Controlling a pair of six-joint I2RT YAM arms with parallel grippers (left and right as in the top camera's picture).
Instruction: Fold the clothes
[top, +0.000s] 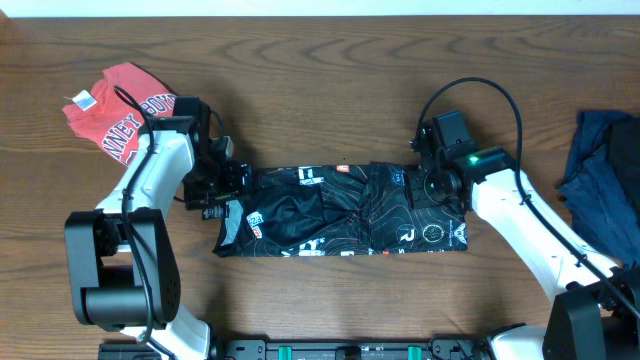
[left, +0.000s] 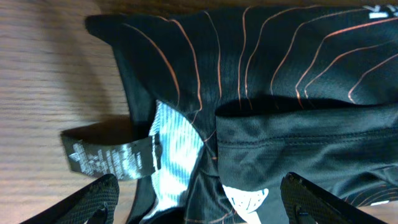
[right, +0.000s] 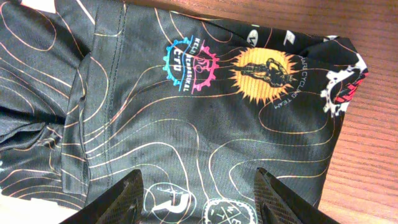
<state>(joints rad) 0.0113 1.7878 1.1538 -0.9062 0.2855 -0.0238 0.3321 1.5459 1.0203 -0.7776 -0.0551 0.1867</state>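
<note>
We see the table, a brown wooden top with dark, wavy grain. The grain runs lengthwise from left to right and swirls into long loops near the far edge. Beyond that far edge we make out a thin pale strip; what it is we cannot tell. In the left wrist view the table looks lighter, with fine straight grain, and fills the left side. In the right wrist view the table shows reddish brown along the right side and the top edge.
</note>
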